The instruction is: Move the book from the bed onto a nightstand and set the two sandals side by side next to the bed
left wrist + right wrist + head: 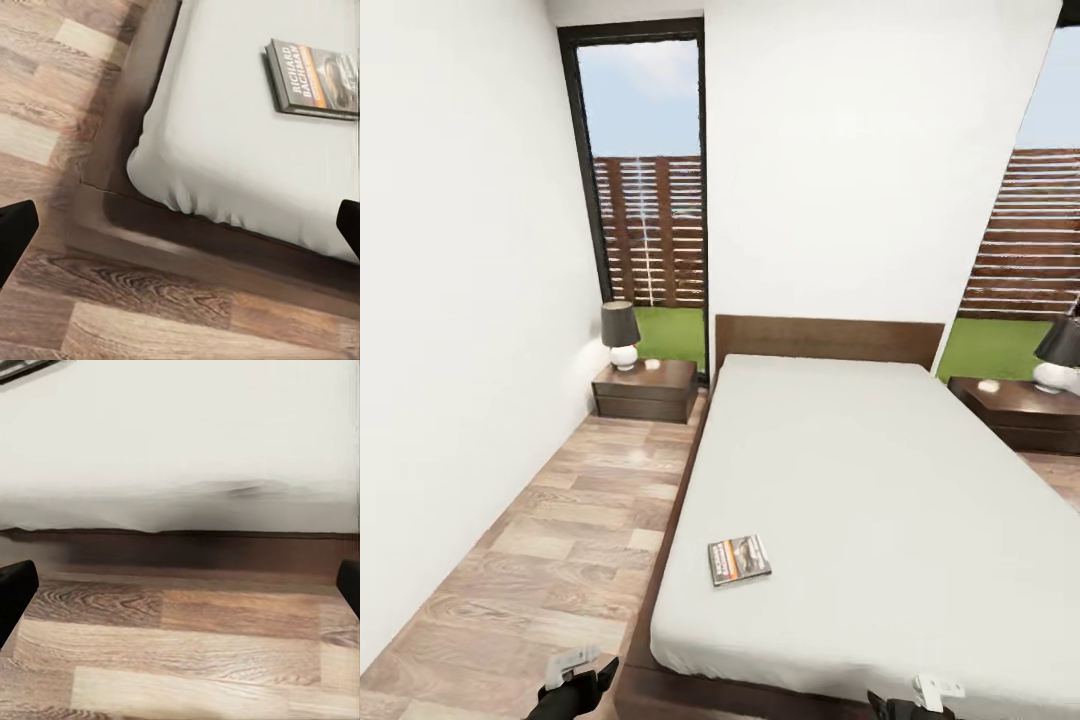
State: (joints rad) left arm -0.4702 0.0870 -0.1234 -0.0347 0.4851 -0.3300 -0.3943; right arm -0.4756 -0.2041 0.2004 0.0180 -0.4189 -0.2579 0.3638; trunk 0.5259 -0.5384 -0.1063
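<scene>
Book (739,559) flat on bed (880,470), near foot-end left corner. Nightstand (647,389) by headboard, each side. Left gripper (180,225) fingers apart over bed corner; right gripper (180,585) apart, above floor (550,540).

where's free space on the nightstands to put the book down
On the left nightstand, the lamp takes the corner by the wall; the half toward the bed is bare but for a small white object. The right nightstand has its lamp at the picture's edge, with bare top toward the bed but for a small white object. The book lies nearer the left one.
</scene>
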